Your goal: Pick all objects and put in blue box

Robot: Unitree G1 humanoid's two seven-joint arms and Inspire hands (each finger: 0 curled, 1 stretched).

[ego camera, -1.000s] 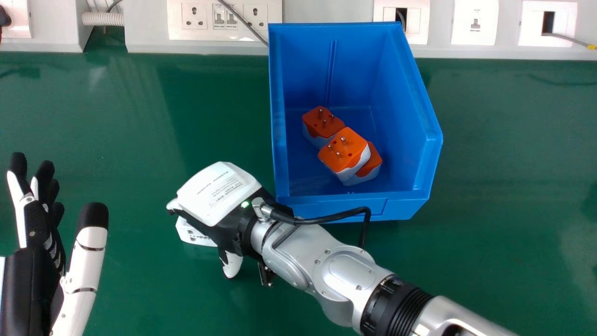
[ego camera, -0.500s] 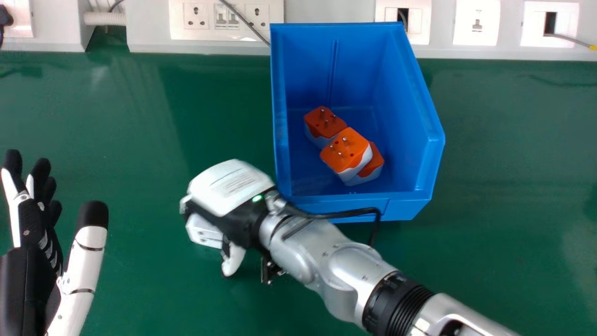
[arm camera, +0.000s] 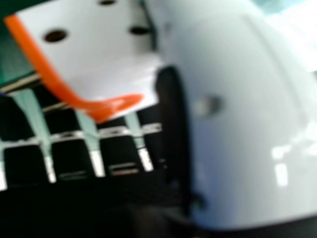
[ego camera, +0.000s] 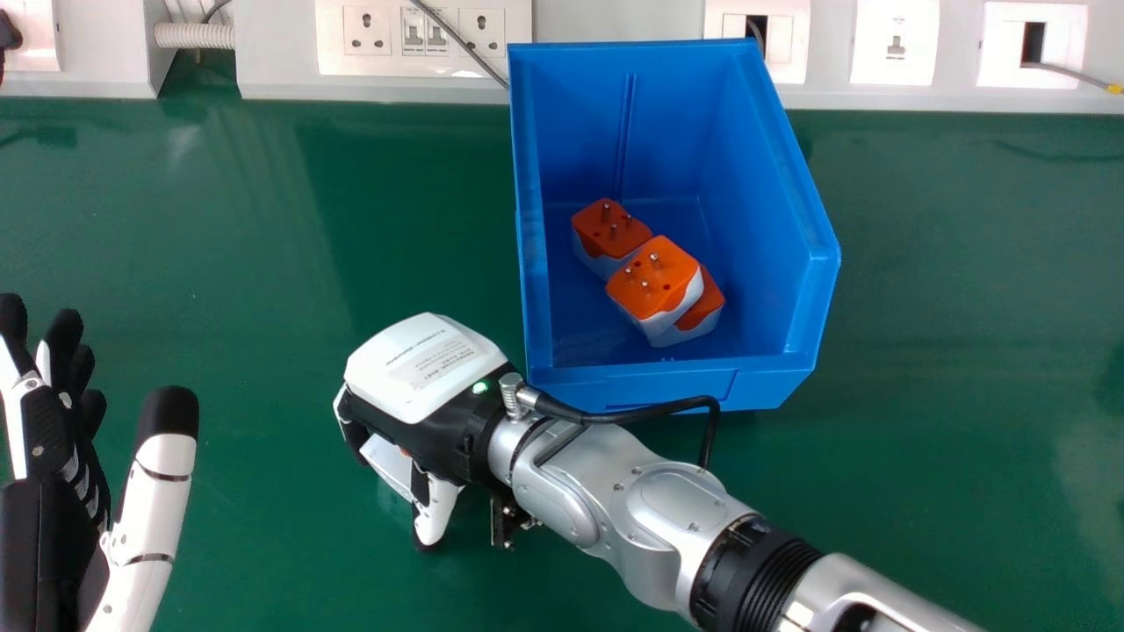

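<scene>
Orange-and-white plug adapter (arm camera: 99, 64): had it grasped in right hand (ego camera: 426, 369), near-left of blue box (ego camera: 659, 382); had left hand (ego camera: 154, 491) released, at left.

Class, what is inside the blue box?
Three orange-and-white plugs lie in the box. The middle one partly covers the other two; their covered parts cannot be seen.

Green surface (ego camera: 948, 290), glossy with pale reflections; white wall trunking (ego camera: 615, 19) behind it, bearing socket panels (ego camera: 424, 39).
</scene>
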